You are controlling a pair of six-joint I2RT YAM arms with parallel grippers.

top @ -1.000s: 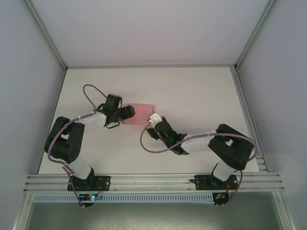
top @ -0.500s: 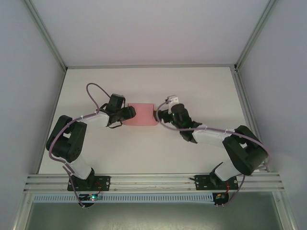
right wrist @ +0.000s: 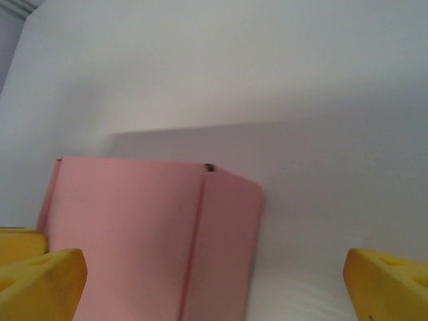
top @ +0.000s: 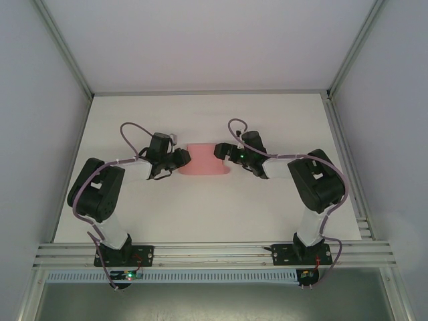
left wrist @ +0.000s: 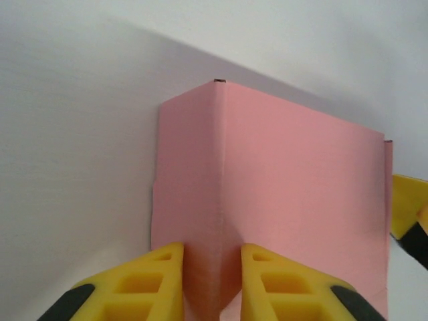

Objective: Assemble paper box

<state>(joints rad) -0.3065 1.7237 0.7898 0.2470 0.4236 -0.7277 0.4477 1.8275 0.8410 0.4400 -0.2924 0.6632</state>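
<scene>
While between left fingers (left wrist: 150, 284), paper box (left wrist: 294, 200) edge

A robotics lab test cell: a plain white table (top: 267, 200) lies under the left gripper (top: 183, 158) and the right gripper (top: 219, 152). Blank white wall panels (top: 200, 40) on silver aluminium frame posts (top: 64, 50) close it in beyond the grippers and to either side of them. Behind the grippers, two black robot arms (top: 100, 194) trailing lilac cables (top: 124, 128) are bolted to slotted aluminium rails (top: 214, 253), with small bare circuit boards (top: 124, 274) at their bases.
</scene>
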